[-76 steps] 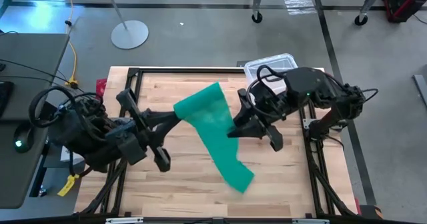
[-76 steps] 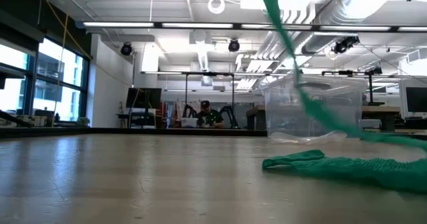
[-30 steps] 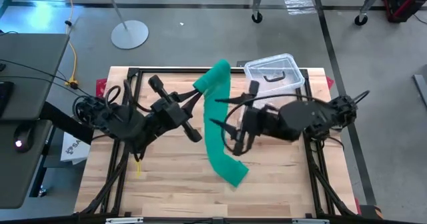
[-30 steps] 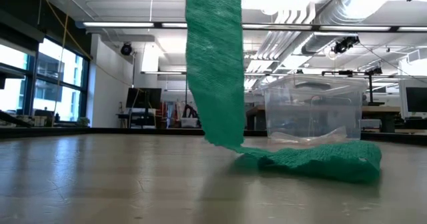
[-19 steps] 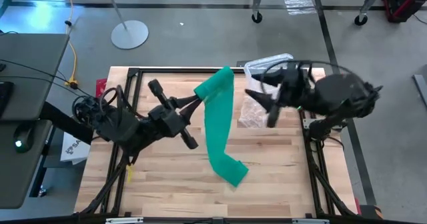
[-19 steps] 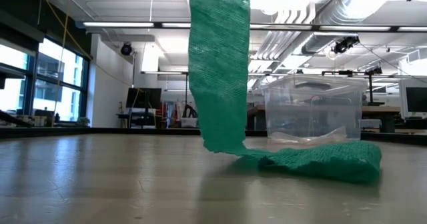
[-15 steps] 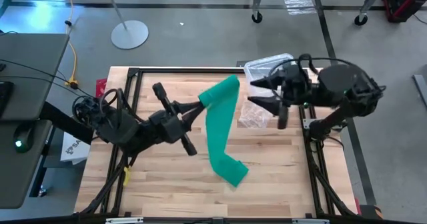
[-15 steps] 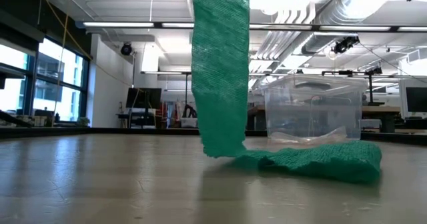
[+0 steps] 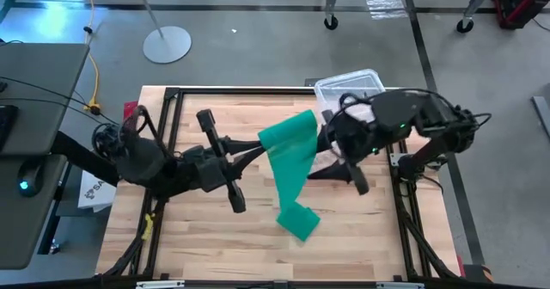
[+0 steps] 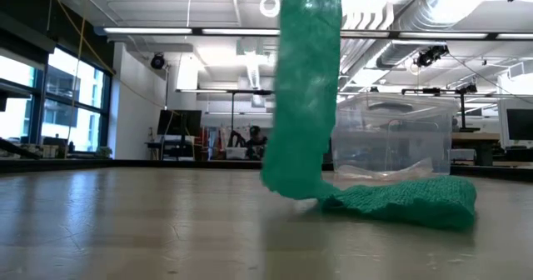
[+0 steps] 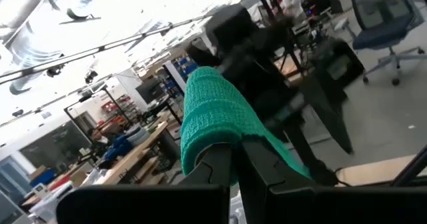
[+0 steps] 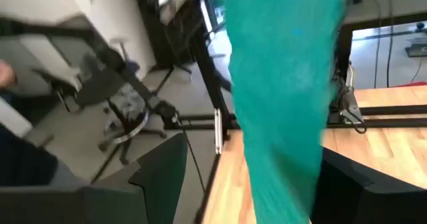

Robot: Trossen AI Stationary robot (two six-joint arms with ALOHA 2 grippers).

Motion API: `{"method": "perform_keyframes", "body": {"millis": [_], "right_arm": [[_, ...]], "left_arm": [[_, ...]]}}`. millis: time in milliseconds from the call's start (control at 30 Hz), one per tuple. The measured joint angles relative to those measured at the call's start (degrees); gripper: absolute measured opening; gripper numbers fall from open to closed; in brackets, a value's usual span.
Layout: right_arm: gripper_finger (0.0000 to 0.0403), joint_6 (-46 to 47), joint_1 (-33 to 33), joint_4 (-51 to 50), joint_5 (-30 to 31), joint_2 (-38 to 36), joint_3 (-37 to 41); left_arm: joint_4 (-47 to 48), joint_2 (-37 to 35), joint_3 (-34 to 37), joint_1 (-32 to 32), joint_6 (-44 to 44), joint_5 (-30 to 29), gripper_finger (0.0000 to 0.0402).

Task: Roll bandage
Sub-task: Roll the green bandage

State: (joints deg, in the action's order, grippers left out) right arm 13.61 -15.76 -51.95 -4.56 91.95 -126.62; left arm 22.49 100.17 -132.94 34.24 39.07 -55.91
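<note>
While the strip hangs in the air, only its top end is rolled so far — status below.

table [image 9: 198,237]: wooden top; only the bandage's tail lies on it, plus a clear plastic box [image 9: 348,87] at the far right corner.

bandage [image 9: 290,164]: one long green strip, partly rolled. Upper end is lifted over the table's middle and the rest drops down to a crumpled heap on the wood nearer the front edge. The low view shows it hanging almost vertical and its tail lying flat [image 10: 400,203]. Wound turns visible at the left fingertips.

left gripper [image 9: 258,140]: fingers clamped shut on the strip's top end; the left wrist view shows fabric rolled around the closed fingertips [image 11: 230,159].

right gripper [image 9: 337,157]: just beside the hanging strip on its right, jaws spread — in the right wrist view the green band passes between the two fingers [image 12: 163,174] without being pinched, as far as I can tell.

progress: early. Lift-and-hold done; the roll is started and the rest of the winding is left.

next, my guess: right needs to close on the strip to go on winding from the core at the left gripper.
</note>
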Motion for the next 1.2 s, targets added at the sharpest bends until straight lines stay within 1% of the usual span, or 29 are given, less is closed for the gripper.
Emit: {"method": "perform_keyframes", "body": {"millis": [200, 400, 600, 733, 900, 967, 1033, 1133, 1200], "right_arm": [[0.0247, -3.0, 0.1, -2.6, 4.0, -0.7, 0.0], [0.0247, -2.3, 0.1, -4.6, 3.5, -0.9, 0.0], [0.0247, -1.4, -0.8, -11.6, 3.8, -0.9, 0.0], [0.0247, -0.4, -0.9, -15.9, 6.4, -2.1, 0.0], [0.0247, 2.2, -2.0, -22.9, 13.2, -5.2, 0.3], [0.0247, 4.0, -2.5, -22.3, 14.7, -7.8, 3.4], [0.0247, 6.4, -3.2, -18.6, 15.1, -11.3, 9.9], [0.0247, 10.6, -4.4, -6.1, 14.9, -18.0, 24.3], [0.0247, 13.1, -4.7, 7.0, 13.0, -21.7, 34.4]], "left_arm": [[-0.2, -0.5, 0.0, 1.3, -1.4, 0.0, 0.0003], [0.1, -0.5, 0.0, 3.0, -2.6, -0.5, 0.0003], [0.3, -0.5, 0.0, 4.7, -3.0, -4.8, 0.0005], [0.4, -0.5, 0.0, 5.9, -3.1, -6.8, 0.0006], [0.4, -0.5, 0.0, 7.4, -4.5, -8.7, 0.0007], [0.4, -0.5, 0.0, 8.1, -4.5, -9.5, 0.0007], [0.4, -0.5, 0.0, 8.7, -4.5, -10.0, 0.0007], [0.4, -0.5, 0.0, 9.3, -4.5, -11.0, 0.0007], [0.4, -0.5, 0.0, 9.6, -4.6, -11.5, 0.0007]]}}
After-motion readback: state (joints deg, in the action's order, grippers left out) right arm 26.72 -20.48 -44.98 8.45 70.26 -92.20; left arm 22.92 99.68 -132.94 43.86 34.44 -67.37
